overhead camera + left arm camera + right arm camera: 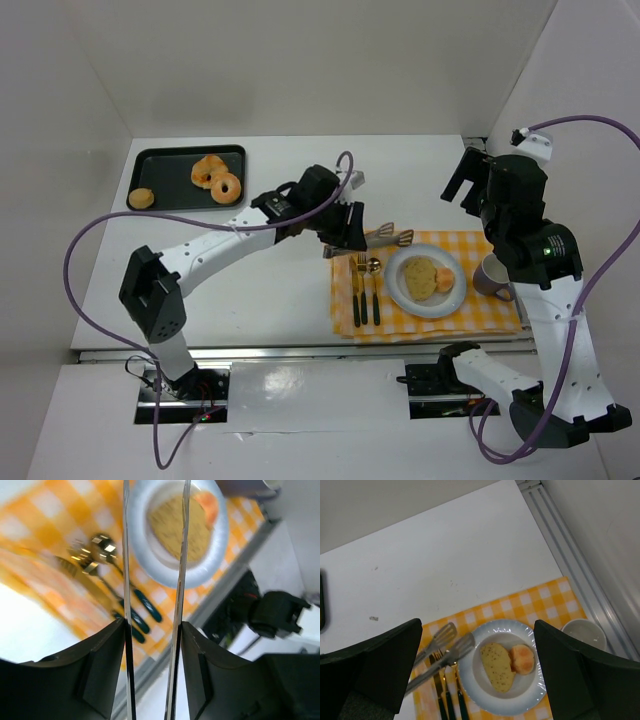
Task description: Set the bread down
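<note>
Bread [522, 659], a small round golden bun with no clear long axis, sits on the white plate [466, 672], touching a speckled oval patty [497, 666]. Left claw [348, 228] clasps metal tongs [388, 237]; their 2 flat tips stand spread near the plate's rim, apart from the bun. Right claw [477, 627] gapes, holding nothing.

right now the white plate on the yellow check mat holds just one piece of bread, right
Not quite: the white plate on the yellow check mat holds two pieces, a flat seeded bread and a small round bun right beside it. The right wrist view shows both.
</note>
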